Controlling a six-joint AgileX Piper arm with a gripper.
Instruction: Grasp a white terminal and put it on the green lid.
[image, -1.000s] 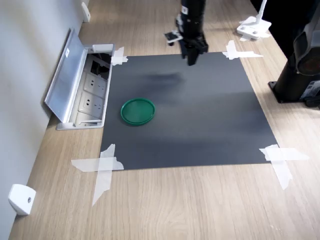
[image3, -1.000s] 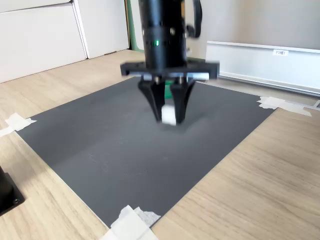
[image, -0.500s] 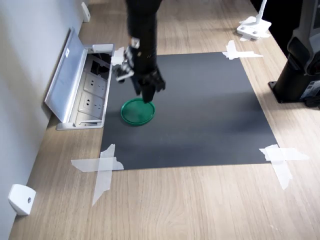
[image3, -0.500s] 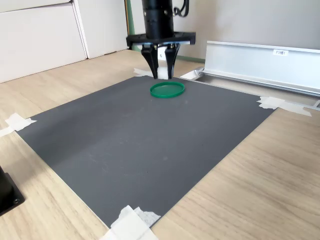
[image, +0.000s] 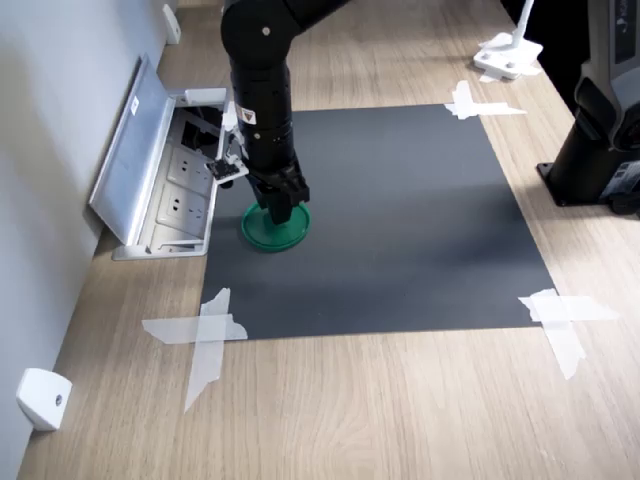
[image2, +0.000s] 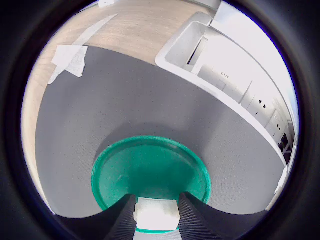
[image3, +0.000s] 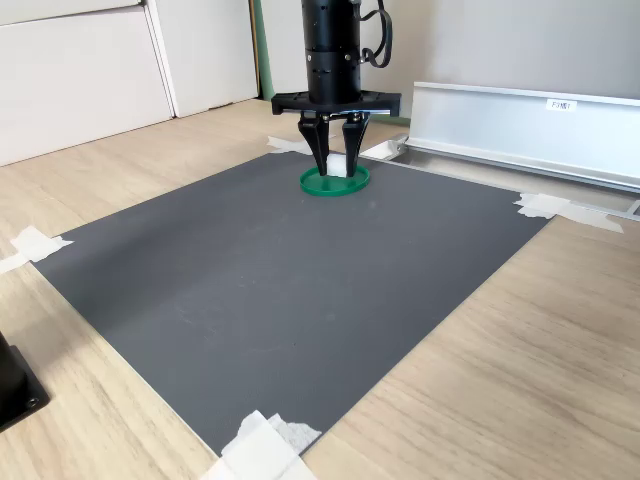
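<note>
Wood-grain desk (image: 400, 400) covered by a dark grey mat (image: 400, 230), taped at corners with white tape (image: 205, 335). Open socket box (image: 165, 185) set against grey wall (image: 50, 120). White cabinets (image3: 90, 70) seen behind.

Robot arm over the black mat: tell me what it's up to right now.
The gripper holds the small white terminal between its fingers, directly over the green lid on the black mat. It is low above the lid, and the terminal has not been let go.

Even soft light, all sharp; wrist view fisheye w/ black vignette.
</note>
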